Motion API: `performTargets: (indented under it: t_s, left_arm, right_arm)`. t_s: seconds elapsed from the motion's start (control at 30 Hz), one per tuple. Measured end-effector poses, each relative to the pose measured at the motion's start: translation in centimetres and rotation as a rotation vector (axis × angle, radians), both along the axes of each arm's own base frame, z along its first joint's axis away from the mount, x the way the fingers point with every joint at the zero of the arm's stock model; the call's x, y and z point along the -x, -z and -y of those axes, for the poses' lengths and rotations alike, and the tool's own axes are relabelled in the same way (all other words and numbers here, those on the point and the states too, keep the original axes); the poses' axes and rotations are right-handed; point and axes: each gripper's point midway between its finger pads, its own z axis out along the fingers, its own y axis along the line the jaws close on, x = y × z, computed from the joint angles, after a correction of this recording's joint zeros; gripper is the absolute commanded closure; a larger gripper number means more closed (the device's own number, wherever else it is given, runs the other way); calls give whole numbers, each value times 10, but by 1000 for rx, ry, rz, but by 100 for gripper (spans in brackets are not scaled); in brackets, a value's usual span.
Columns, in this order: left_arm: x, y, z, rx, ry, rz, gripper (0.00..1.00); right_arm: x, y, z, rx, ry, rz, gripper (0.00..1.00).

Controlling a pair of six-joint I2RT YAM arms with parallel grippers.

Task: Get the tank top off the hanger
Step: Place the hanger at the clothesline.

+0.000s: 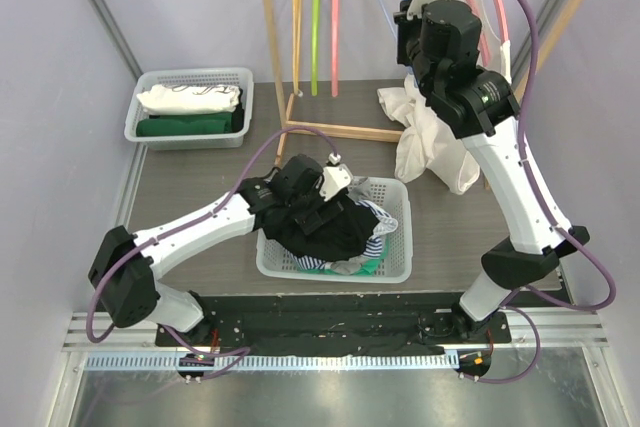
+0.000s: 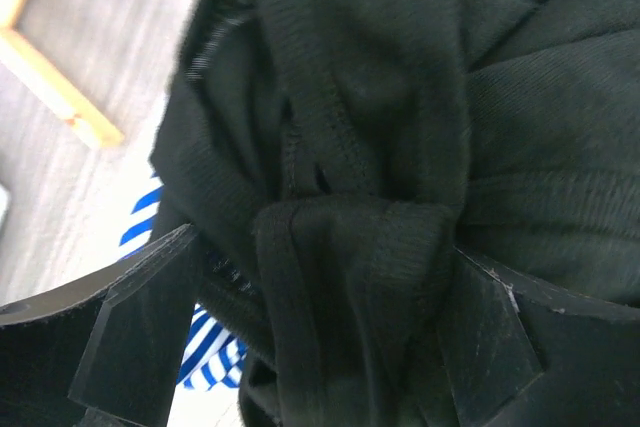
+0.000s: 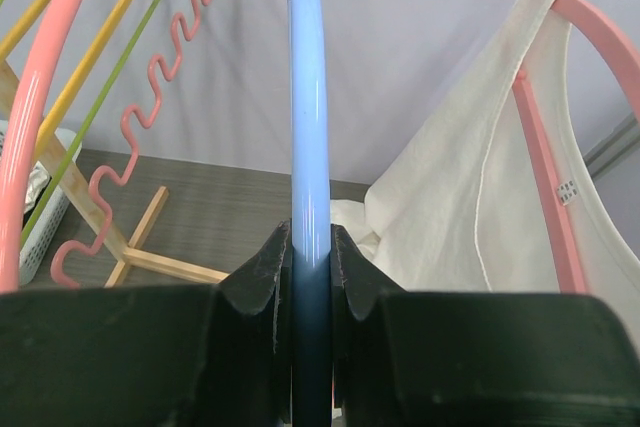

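Two baskets sit on the worktop. The far-left basket [image 1: 150, 132] holds folded white and green clothes. The near basket [image 1: 401, 243] stands in the middle, just in front of the arm bases. The left arm reaches over the near basket's left rim, and the left tool [image 2: 320, 307] is clamped on a thick bunch of the black tank top [image 1: 335, 232], with a finger pressed in on either side of the gathered hem. The tank top is off any hanger. It lies heaped over the pile in the near basket, and a blue-striped cloth [image 2: 215, 362] shows under it. Behind stands a wooden rack [image 1: 268, 37], from which orange [image 1: 297, 27], green [image 1: 316, 17] and pink [image 1: 335, 17] hangers dangle bare. Further right, the right arm is raised to the rail. The right tool [image 3: 310, 257] is closed tight around the blue hanger [image 3: 308, 97], whose bar runs straight up between the fingers. Just right of that, a white garment [image 3: 470, 177] hangs on another pink hanger [image 3: 545, 167]. Its lower part spills down onto the worktop behind the right arm.
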Motion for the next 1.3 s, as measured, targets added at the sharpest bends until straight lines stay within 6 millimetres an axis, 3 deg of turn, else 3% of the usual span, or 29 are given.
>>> performTargets:
  t_s: [0.3, 0.67, 0.9, 1.3]
  left_arm:
    - [8, 11, 3, -12, 51, -32, 10]
    - [42, 31, 7, -73, 193, -125, 13]
    - [50, 43, 3, -122, 228, -167, 14]
    - [61, 43, 5, -133, 263, -154, 30]
  right_arm:
    - [-12, 6, 1, -20, -9, -12, 99]
    - [-19, 9, -1, -59, -26, -9, 99]
    - [-20, 8, -1, -70, -29, -6, 99]
    - [-26, 12, -6, -138, -25, 4, 99]
